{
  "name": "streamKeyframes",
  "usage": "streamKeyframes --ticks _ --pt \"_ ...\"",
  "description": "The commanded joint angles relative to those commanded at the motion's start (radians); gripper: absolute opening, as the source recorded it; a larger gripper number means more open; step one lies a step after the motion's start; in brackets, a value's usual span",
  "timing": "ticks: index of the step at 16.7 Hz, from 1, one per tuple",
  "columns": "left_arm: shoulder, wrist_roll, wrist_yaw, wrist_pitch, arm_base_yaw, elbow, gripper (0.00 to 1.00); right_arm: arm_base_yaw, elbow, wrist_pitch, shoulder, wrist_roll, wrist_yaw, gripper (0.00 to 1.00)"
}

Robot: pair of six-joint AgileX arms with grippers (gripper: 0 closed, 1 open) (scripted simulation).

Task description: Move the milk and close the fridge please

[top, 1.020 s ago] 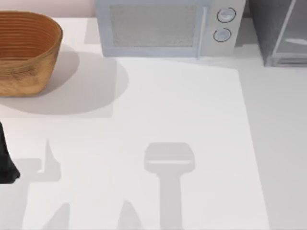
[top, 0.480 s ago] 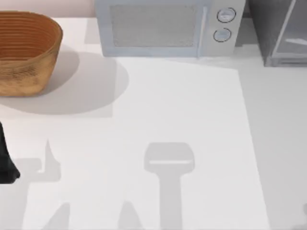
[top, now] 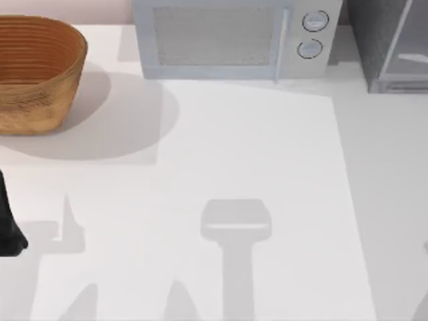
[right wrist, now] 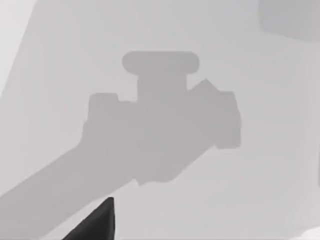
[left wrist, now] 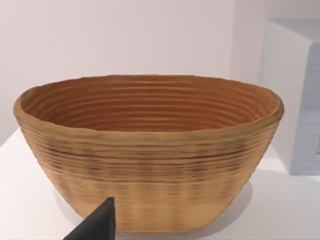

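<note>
The milk is out of view. The fridge (top: 390,44) is a dark-grey cabinet cut off at the top view's far right corner, with a pale-grey framed door panel (top: 408,63) on its front. My left gripper (top: 8,227) is a dark shape at the table's left edge, in front of the basket; its dark tip (left wrist: 97,226) points at the basket in the left wrist view. A dark tip of my right gripper (right wrist: 95,223) hangs over bare white table, above the arm's own shadow (right wrist: 160,130).
A woven brown basket (top: 37,73) stands at the far left, with nothing in it (left wrist: 150,107). A light-grey microwave (top: 234,39) with two round knobs sits at the back centre, left of the fridge. Grey shadows lie on the white table (top: 267,154).
A grey shadow has crept in at the table's near right edge in the top view. The left arm, basket, microwave and fridge have not moved.
</note>
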Motion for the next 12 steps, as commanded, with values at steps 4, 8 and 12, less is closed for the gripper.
streamKeyframes --ticks 4,8,12 --pt "0.000 0.000 0.000 0.000 0.000 0.000 1.00 -0.360 0.113 0.006 0.436 -0.402 -0.179 1.00" --pt "0.000 0.000 0.000 0.000 0.000 0.000 1.00 -0.671 0.180 0.016 0.816 -0.748 -0.321 1.00" --pt "0.000 0.000 0.000 0.000 0.000 0.000 1.00 -0.883 0.209 0.023 1.052 -0.964 -0.410 1.00"
